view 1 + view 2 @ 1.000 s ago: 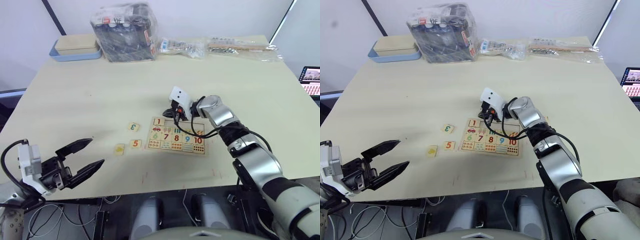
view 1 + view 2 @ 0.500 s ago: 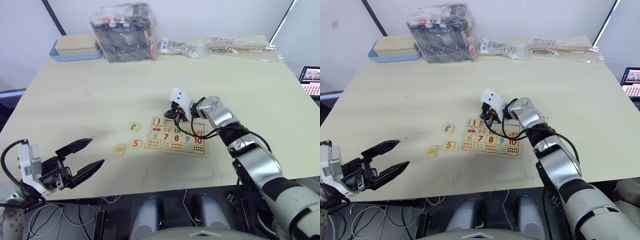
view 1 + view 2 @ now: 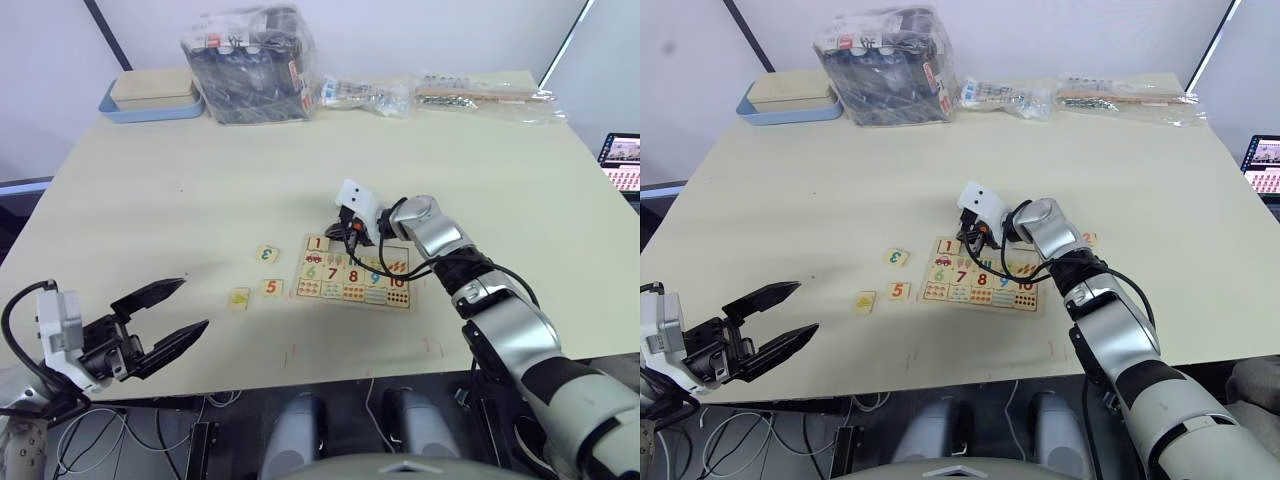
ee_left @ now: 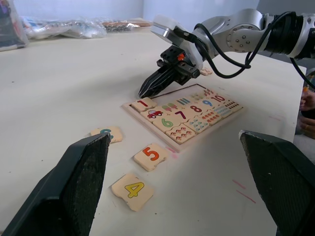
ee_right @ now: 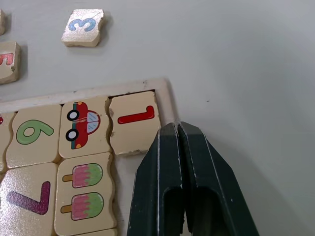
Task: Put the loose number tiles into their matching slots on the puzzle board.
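The 1 tile (image 5: 133, 123) sat in the corner slot of the puzzle board (image 3: 355, 272), while the 3 tile (image 3: 267, 254), 5 tile (image 3: 272, 288) and 4 tile (image 4: 131, 190) lay loose beside the board, though most of the job looked done. The right gripper (image 5: 177, 130) was pinched closed and empty at the board's edge by the 1; the left gripper (image 3: 170, 309) hung spread wide, well apart from the board. Pale table (image 3: 180, 200), bagged items and a blue-rimmed box (image 3: 152, 98) far from the board.

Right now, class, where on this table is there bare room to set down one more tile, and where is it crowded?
Free: the wide table stretch between the blue-rimmed box and tile 3, and the near edge below the puzzle board. Crowded: the board's corner by tile 1, where the shut right pincer sits, and the cluster of tiles 3, 5 and 4.
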